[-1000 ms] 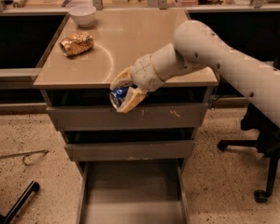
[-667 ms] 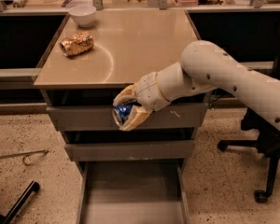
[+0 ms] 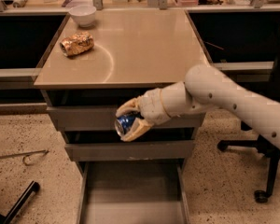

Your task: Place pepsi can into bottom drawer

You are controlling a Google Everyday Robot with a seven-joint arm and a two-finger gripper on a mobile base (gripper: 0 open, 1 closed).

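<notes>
At the far left of the cabinet top I see a bowl and, nearer, a crushed gold can. Neither matters to this job.

In the middle, in front of the two upper drawer fronts, my gripper has the can clamped between its two fingers. One finger is above and one below, both closed onto it, and a silver end of the can faces left. I judge the pick-up done: the can is off the top and in the air.

Below it, the bottom drawer stands pulled out towards me with its grey floor open to reach, so no opening is needed. The can hangs over the drawer's far end, well apart from the floor.

What is left, as I read it, is to lower the can, perhaps bring it a little nearer so it clears the middle drawer front, then set it down and let go. The arm reaches in from the right, past an office chair.
</notes>
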